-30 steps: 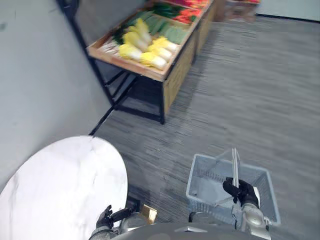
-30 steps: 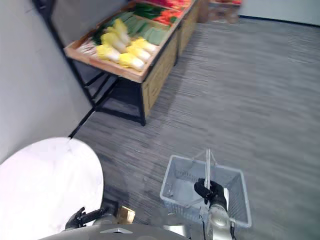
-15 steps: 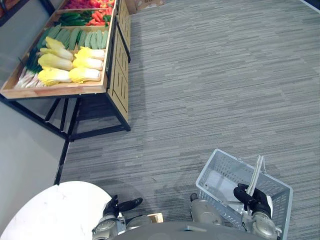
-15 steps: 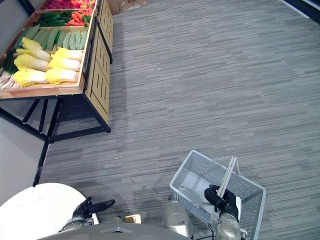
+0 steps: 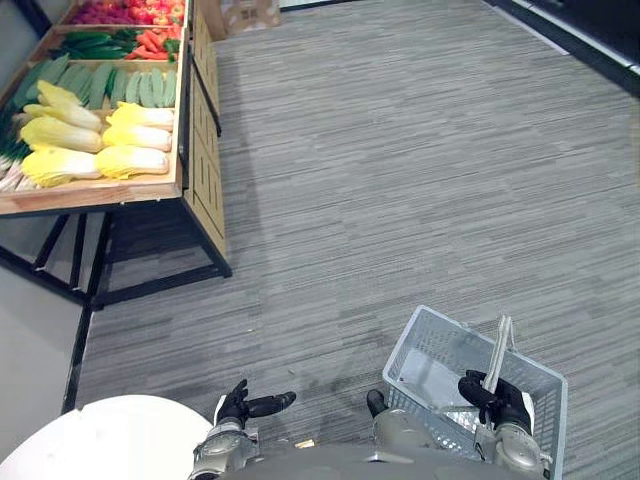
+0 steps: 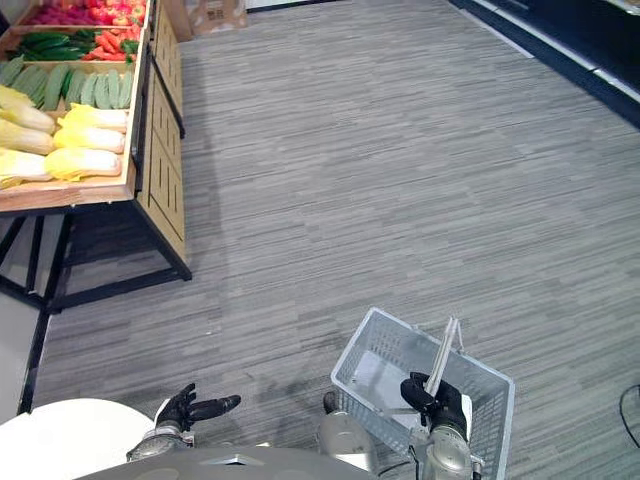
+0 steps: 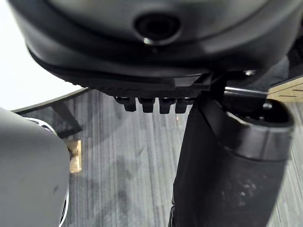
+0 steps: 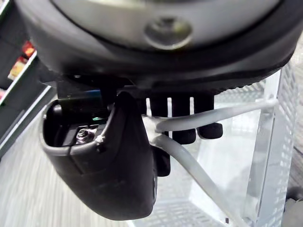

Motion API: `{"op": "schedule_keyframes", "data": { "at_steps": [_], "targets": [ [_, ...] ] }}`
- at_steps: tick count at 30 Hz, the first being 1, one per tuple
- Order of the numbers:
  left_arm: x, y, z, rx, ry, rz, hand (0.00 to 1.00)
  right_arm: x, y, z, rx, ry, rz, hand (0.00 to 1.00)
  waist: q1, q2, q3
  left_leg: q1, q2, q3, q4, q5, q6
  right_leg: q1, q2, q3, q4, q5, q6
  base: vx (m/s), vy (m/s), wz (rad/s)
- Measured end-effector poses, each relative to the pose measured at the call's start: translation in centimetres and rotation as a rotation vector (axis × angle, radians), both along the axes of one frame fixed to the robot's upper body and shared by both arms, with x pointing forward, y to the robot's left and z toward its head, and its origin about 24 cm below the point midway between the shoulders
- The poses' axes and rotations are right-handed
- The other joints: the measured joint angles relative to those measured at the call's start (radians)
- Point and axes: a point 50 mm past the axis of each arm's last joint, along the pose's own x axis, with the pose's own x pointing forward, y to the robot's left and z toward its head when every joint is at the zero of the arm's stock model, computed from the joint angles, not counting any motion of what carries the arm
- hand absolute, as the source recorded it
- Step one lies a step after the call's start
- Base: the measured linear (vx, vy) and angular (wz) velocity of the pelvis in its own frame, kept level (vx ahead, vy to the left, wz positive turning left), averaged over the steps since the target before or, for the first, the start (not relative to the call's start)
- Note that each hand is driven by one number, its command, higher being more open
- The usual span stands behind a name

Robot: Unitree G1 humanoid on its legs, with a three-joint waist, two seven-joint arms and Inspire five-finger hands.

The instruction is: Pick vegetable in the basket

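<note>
A pale grey plastic basket (image 5: 402, 372) hangs low at the right, empty inside. My right hand (image 5: 490, 396) is shut on its two raised handles (image 5: 497, 345); in the right wrist view the fingers (image 8: 183, 124) curl round the white handles (image 8: 189, 158). My left hand (image 5: 245, 405) is low at the left, open and holding nothing, with its fingers (image 7: 151, 104) straight. Far off at the upper left a wooden produce stand (image 5: 90, 197) carries yellow cabbages (image 5: 130, 160), cucumbers (image 5: 150, 88) and carrots (image 5: 150, 42). Both hands are well away from the stand.
A white round table (image 5: 100, 440) sits at the lower left beside my left hand. Grey striped carpet (image 5: 400, 180) stretches between me and the stand. A cardboard box (image 5: 245, 15) stands past the stand's far end. Dark shelving (image 5: 590, 40) runs along the upper right.
The whole picture has swung round, so the camera moved: the stand now lies at the far left and less of the table shows. My right hand keeps hold of the basket handles.
</note>
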Motion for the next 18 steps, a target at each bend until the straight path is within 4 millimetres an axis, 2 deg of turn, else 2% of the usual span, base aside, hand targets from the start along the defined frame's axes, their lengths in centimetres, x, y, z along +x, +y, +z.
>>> {"op": "schedule_keyframes", "data": {
  "at_steps": [10, 12, 13, 15, 18],
  "targets": [
    [-0.1, 0.2, 0.0, 0.005, 0.004, 0.011, 1.0, -0.1, 0.0, -0.2, 0.01, 0.011, 0.005, 0.0, 0.007, -0.013, -0.005, 0.011, -0.002, -0.025, 0.01, -0.025, 0.007, 0.01, -0.005, -0.022, 0.02, -0.005, -0.004, -0.01, -0.012, 0.04],
    [0.1, 0.3, 0.1, 0.005, -0.006, 0.009, 1.0, -0.1, -0.1, -0.2, 0.011, 0.01, 0.001, 0.0, 0.015, -0.021, -0.002, 0.011, -0.01, -0.037, 0.017, -0.027, 0.011, -0.012, -0.011, -0.046, 0.08, -0.028, -0.01, -0.04, -0.031, 0.14],
    [0.2, 0.5, 0.2, 0.009, -0.012, 0.007, 1.0, -0.2, -0.1, -0.2, 0.013, 0.012, -0.012, 0.0, 0.019, -0.033, 0.005, 0.013, -0.021, -0.052, 0.026, -0.032, 0.014, -0.028, -0.018, -0.063, 0.149, -0.064, -0.007, -0.06, -0.042, 0.25],
    [0.4, 0.5, 0.2, 0.012, -0.017, 0.004, 1.0, -0.9, -0.5, -0.3, 0.007, 0.02, -0.041, 0.0, 0.017, -0.044, 0.015, 0.025, -0.037, -0.085, 0.041, -0.046, 0.022, -0.05, -0.029, -0.112, 0.264, -0.095, -0.001, -0.09, -0.051, 0.45],
    [0.1, 0.5, 0.1, 0.013, -0.009, 0.001, 1.0, -1.3, -0.8, -0.3, -0.01, 0.028, -0.072, 0.0, 0.012, -0.04, 0.014, 0.05, -0.05, -0.133, 0.041, -0.056, 0.035, -0.078, -0.065, -0.218, 0.397, -0.097, -0.003, -0.12, -0.001, 0.46]
  ]
}}
